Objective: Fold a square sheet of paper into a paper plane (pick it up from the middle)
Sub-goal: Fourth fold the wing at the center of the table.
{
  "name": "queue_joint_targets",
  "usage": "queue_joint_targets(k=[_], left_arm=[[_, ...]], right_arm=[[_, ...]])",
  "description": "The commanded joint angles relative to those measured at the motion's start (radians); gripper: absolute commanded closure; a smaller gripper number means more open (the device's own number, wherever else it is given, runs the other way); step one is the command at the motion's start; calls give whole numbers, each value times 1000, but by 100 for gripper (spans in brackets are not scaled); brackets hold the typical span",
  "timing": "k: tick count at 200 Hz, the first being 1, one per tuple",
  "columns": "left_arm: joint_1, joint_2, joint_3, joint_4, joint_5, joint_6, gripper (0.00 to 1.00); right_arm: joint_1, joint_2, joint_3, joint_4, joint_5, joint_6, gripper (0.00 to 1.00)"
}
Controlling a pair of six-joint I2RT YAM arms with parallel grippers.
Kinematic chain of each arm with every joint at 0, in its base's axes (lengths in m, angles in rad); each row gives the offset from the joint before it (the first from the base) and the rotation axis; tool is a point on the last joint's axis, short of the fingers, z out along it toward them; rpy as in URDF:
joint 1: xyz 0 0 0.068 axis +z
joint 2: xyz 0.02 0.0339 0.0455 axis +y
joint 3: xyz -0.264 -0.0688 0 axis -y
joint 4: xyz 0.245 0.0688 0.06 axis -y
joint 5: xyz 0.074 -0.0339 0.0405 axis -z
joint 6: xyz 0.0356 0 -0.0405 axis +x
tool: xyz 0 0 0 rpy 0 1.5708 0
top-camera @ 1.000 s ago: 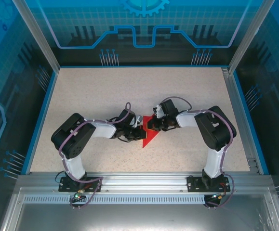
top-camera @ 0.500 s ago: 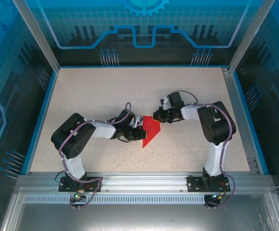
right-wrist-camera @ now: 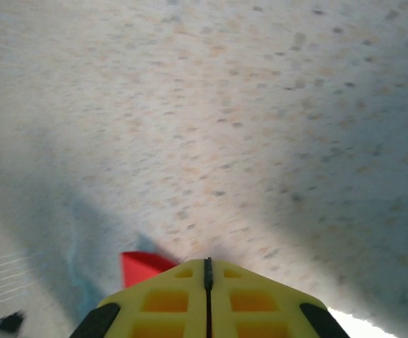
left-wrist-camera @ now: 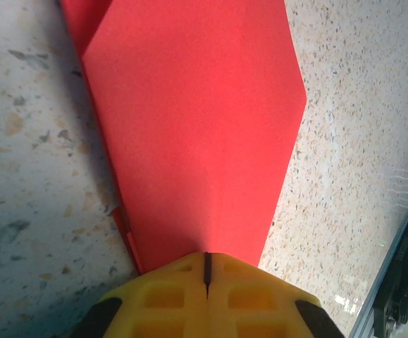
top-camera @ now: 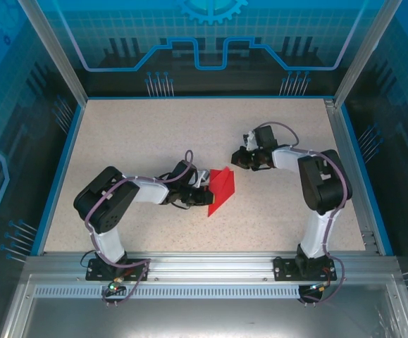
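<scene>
Speckled beige table top (top-camera: 154, 134) with blue walls (top-camera: 13, 141) around it is where I am working. Closest to me, my left gripper (top-camera: 201, 189) has its yellow fingers (left-wrist-camera: 161, 299) pushed together. Its tip sits on the left edge of the thin bright red sheet of paper (top-camera: 223, 189), which is folded into a pointy shape. The paper's long way runs from its near point up and away, leaning a bit right. Farther back, my right gripper (top-camera: 240, 159) is up and right of the paper, not touching it, with its fingers together too. I think the left arm should hold the paper down while the right moves down and left to make the next fold.
</scene>
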Motion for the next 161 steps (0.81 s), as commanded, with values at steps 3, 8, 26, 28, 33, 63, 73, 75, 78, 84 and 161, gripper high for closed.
queue_joint_targets(k=[3, 8, 26, 28, 33, 63, 73, 75, 78, 84, 161], left_arm=[[1, 38, -75, -277, -71, 61, 100], [1, 35, -73, -278, -70, 61, 100], [1, 33, -65, -283, -70, 64, 100], [1, 31, -65, -284, -69, 64, 100], [1, 30, -64, -286, -69, 66, 100], [0, 21, -54, -303, -72, 75, 100], [1, 21, -55, -303, -73, 77, 100], [1, 21, -54, -304, -73, 77, 100], [1, 21, -53, -303, -73, 76, 100], [0, 21, -51, -303, -72, 75, 100], [1, 25, -55, -300, -71, 71, 100]], right_arm=[[57, -100, -47, -9, -60, -3, 93], [72, -111, -64, 2, -58, 7, 93], [120, -131, -116, 46, -45, 39, 94], [127, -134, -121, 46, -42, 41, 94], [139, -132, -131, 53, -34, 51, 94], [187, -94, -168, 102, -26, 79, 94], [193, -72, -169, 109, -31, 83, 95], [194, -67, -170, 110, -32, 83, 95], [193, -59, -171, 113, -31, 82, 95], [194, -49, -173, 113, -24, 79, 95], [39, 53, -137, 120, 48, 36, 95]])
